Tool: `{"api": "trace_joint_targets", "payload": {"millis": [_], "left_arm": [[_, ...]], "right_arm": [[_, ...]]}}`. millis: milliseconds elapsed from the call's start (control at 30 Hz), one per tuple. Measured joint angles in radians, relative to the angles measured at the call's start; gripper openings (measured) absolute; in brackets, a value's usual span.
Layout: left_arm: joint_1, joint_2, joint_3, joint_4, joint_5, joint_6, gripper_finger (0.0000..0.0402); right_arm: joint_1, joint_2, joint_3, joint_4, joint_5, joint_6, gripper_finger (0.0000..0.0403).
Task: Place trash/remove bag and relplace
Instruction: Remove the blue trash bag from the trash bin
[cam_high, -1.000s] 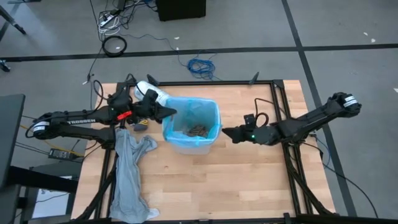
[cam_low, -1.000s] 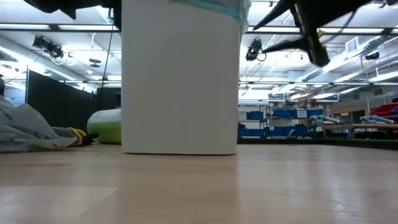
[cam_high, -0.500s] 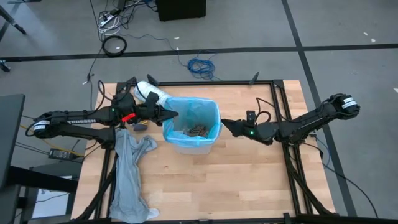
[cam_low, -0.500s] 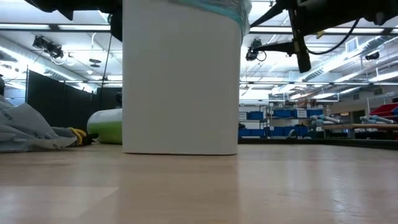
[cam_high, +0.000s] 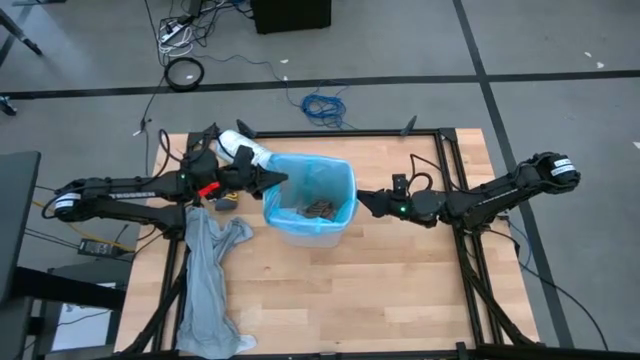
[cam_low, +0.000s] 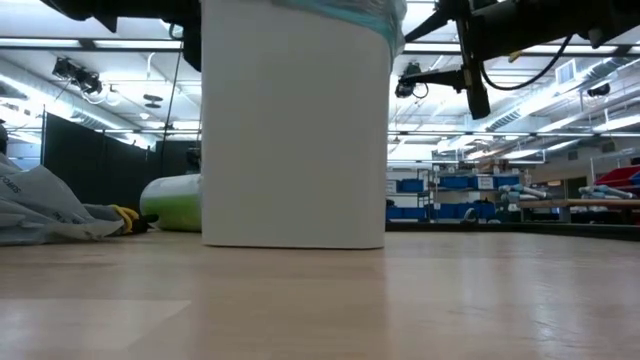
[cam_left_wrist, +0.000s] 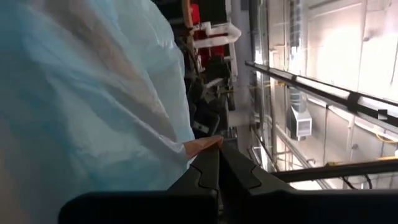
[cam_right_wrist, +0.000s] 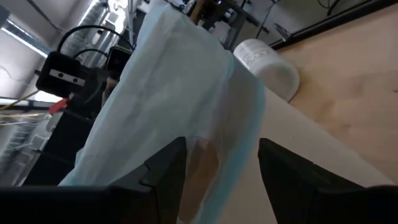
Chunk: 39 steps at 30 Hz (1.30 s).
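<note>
The bin (cam_high: 310, 205) stood near the table's (cam_high: 400, 290) far edge, lined with the light-blue bag (cam_high: 345, 185), trash (cam_high: 318, 209) lying in its bottom. The left gripper (cam_high: 278, 181) was pressed together, pinching the bag at the rim's left side. The right gripper (cam_high: 362, 200), fingers spread, sat at the rim's right side. White lettering on the left arm (cam_high: 120, 195) was too small to read. A grey sheet (cam_high: 205, 280) lay along the table's left edge

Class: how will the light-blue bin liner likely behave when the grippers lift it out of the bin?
The liner looks thin and crinkled, so probably floppy and light. The trash at its bottom may make it sag. Its film looks smooth, so it might slip from the left gripper pinching its rim.
</note>
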Motion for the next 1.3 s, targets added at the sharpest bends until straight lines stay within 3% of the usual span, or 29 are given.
{"api": "trace_joint_targets", "payload": {"millis": [167,467,567,733,1100,1300], "left_arm": [[0.0,0.018,0.0,0.002,-0.003,-0.002,0.0006],[0.001,0.039,0.0,0.003,-0.002,-0.002,0.0006],[0.001,0.039,0.0,-0.005,0.0,-0.002,0.0006],[0.002,0.041,0.0,0.014,0.002,-0.001,0.0006],[-0.004,0.042,-0.002,0.207,0.023,-0.086,0.0006],[-0.004,0.042,-0.002,0.218,0.016,-0.113,0.0006]], "right_arm": [[-0.011,0.022,0.0,0.026,0.006,0.007,0.019],[-0.028,0.209,-0.001,0.243,0.03,0.06,0.016],[-0.038,0.247,-0.002,0.31,0.037,0.054,0.0119],[-0.037,0.254,-0.002,0.365,0.053,-0.02,0.0013],[-0.01,0.135,-0.002,0.369,0.075,-0.053,0.0001],[0.008,0.082,0.0,0.376,0.113,-0.061,0.0]]}}
